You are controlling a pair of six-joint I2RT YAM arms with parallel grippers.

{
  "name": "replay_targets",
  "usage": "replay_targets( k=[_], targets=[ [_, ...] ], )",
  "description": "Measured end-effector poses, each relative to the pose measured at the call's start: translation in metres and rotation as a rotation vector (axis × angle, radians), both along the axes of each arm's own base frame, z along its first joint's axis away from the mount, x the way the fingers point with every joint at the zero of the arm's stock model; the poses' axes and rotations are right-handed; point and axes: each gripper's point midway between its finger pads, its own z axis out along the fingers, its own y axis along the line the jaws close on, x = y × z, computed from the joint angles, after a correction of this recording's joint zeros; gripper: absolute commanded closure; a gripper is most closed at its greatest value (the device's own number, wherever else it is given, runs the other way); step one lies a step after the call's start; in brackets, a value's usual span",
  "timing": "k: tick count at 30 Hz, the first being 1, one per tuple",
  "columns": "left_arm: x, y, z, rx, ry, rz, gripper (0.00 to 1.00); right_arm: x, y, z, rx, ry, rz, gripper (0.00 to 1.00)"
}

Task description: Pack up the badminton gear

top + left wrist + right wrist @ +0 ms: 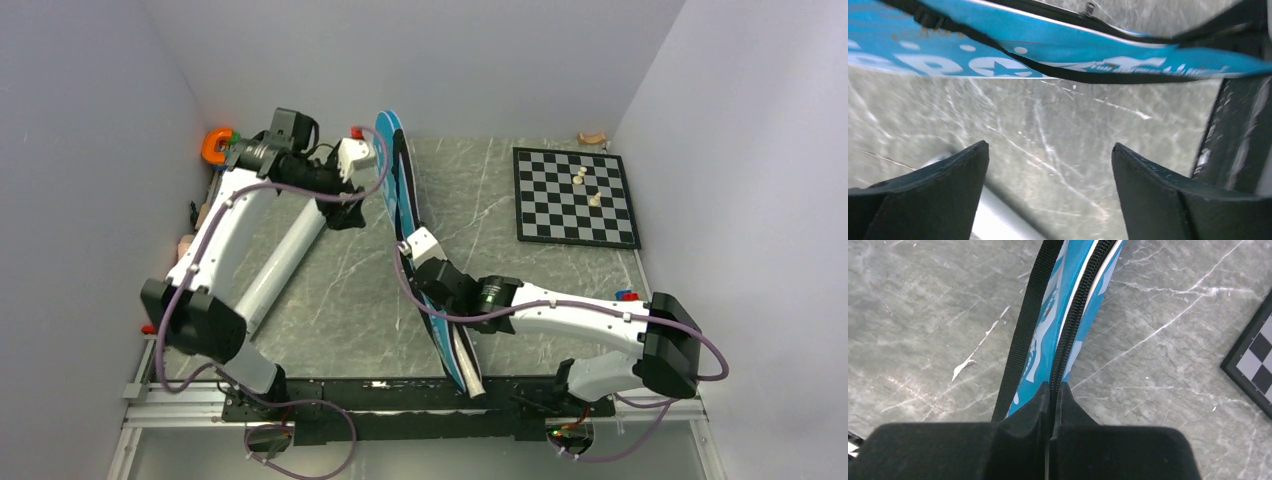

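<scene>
Two right jaws pinch the blue bag (1044,337) at its zipper (1071,325).

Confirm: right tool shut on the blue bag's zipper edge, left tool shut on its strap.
Not quite: the left tool stands open, gripping nothing, per the left wrist view. The right tool is shut on the blue bag at its zipper edge.

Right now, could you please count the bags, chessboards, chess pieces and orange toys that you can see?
bag: 1
chessboard: 1
chess pieces: 2
orange toy: 1
Total: 5
</scene>
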Motion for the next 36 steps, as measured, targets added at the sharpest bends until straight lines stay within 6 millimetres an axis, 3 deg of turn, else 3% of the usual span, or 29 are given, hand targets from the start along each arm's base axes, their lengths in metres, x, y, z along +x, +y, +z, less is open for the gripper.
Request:
replay_targets(
  k=[6, 10, 19, 23, 27, 31, 34, 36],
  targets=[
    [-0.034, 0.012, 0.018, 0.035, -0.293, -0.208, 0.01, -0.014, 0.001, 0.003, -0.054, -0.073, 0.098, 1.00],
    [-0.024, 0.008, 0.037, 0.042, -0.458, -0.287, 0.01, -0.021, 0.004, 0.007, -0.098, -0.117, 0.159, 1.00],
    [-0.004, 0.003, 0.033, 0.111, -0.636, -0.454, 0.01, -0.024, 0.003, 0.013, -0.180, -0.192, 0.206, 1.00],
    [-0.011, -0.009, 0.017, 0.154, -0.648, -0.571, 0.01, -0.029, 0.005, 0.016, -0.213, -0.228, 0.230, 1.00],
    [-0.022, -0.021, -0.011, 0.187, -0.610, -0.687, 0.04, -0.031, 0.006, 0.019, -0.230, -0.251, 0.244, 1.00],
    [-0.024, -0.022, -0.033, 0.218, -0.561, -0.743, 0.08, -0.035, 0.010, 0.022, -0.236, -0.274, 0.261, 1.00],
    [-0.018, -0.021, -0.045, 0.246, -0.516, -0.769, 0.18, -0.038, 0.012, 0.024, -0.239, -0.286, 0.268, 1.00],
    [-0.013, -0.020, -0.053, 0.265, -0.497, -0.779, 0.30, -0.039, 0.012, 0.025, -0.239, -0.292, 0.268, 1.00]
  ],
)
